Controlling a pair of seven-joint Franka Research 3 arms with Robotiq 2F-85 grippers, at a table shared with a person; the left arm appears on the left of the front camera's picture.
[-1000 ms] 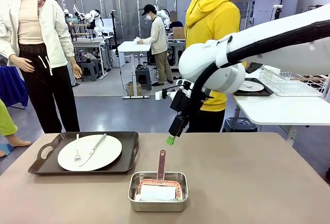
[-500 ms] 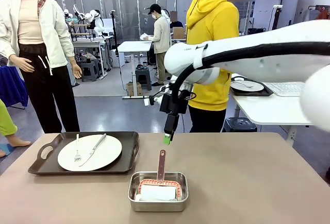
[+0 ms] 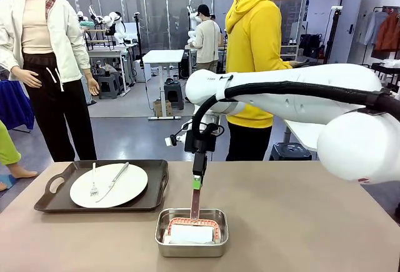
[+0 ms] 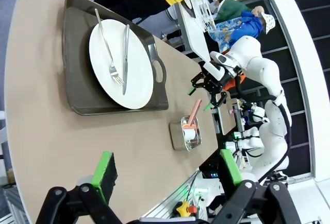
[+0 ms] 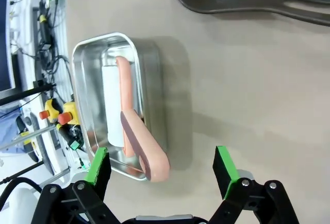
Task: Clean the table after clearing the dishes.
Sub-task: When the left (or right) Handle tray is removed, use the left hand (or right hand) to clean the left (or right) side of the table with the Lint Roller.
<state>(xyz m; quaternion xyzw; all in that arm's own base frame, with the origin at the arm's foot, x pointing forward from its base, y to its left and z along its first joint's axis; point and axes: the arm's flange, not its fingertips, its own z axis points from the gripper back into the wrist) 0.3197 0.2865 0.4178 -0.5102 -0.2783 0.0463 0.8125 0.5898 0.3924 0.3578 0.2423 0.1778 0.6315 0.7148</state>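
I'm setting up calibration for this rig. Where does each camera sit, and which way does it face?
Front view: fixed on the robot's side, facing across the table towards a person in yellow; the right arm reaches over the steel pan.
Left wrist view: on the left arm, looking past the open left fingers along the table at the plate and pan.
Right wrist view: looking down at an angle between the open right fingers at the pan's tool handle.
All three share the pan.

Lighting bright, even and diffuse, from overhead. No glare on the matte table (image 3: 300, 222). Right wrist view: soft shadow on the tabletop beside the steel pan (image 5: 154, 105). Front view sharp. Left wrist view: wide-angle distortion, table edge bows; plate (image 4: 135, 74) clearly visible.
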